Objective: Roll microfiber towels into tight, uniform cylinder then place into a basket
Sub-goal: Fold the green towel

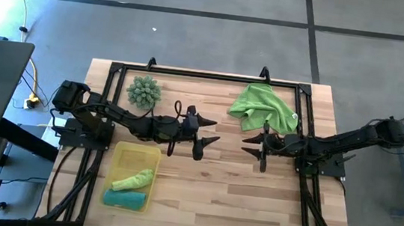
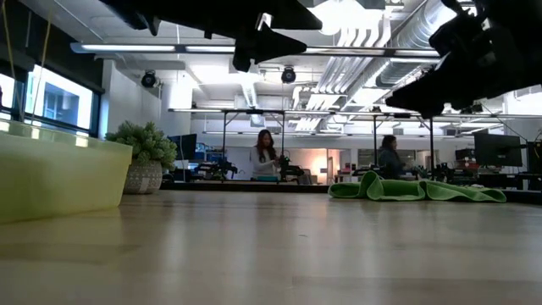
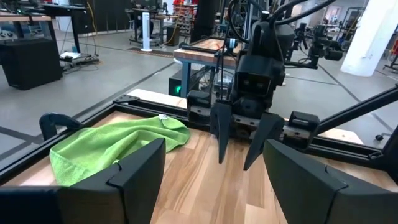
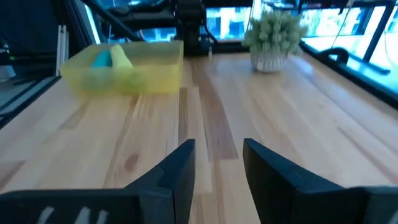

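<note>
A crumpled lime green microfiber towel [image 1: 264, 109] [image 3: 115, 146] [image 2: 406, 189] lies in a heap on the table at the far right. The yellow basket [image 1: 124, 154] [image 4: 149, 74] stands near the front left and holds a rolled lime green towel [image 1: 133, 179] and a rolled teal towel [image 1: 124, 198] side by side. Mid-table, my left gripper [image 1: 215, 132] [image 3: 214, 149] hangs open above the wood, pointing level at my right gripper [image 1: 247, 144] [image 3: 235, 158] [image 4: 217, 152]. The right gripper is open too, with nothing between its fingers. Both hover clear of the table, near the towel.
A spiky pale-green plant in a pot [image 1: 144, 92] [image 4: 273, 37] stands at the far left. A black frame [image 1: 206, 76] runs around the tabletop. Bare wood [image 1: 230, 199] lies between the basket and the right side. People stand in the room beyond.
</note>
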`<act>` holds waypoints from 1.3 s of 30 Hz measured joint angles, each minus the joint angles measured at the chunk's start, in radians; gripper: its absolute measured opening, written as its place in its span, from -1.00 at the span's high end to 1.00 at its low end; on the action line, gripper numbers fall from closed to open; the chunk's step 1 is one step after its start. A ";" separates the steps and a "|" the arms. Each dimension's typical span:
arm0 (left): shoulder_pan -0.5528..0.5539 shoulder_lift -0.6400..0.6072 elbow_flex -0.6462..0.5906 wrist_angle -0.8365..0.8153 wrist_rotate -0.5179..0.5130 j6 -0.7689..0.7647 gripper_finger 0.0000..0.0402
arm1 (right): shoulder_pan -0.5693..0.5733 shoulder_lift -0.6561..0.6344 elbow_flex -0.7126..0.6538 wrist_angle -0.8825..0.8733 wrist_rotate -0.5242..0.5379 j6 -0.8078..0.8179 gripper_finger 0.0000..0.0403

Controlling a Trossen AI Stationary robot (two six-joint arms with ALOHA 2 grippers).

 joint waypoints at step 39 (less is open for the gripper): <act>0.000 0.000 0.000 0.040 -0.001 -0.008 -0.29 | -0.457 0.323 0.127 -0.276 0.114 0.236 0.36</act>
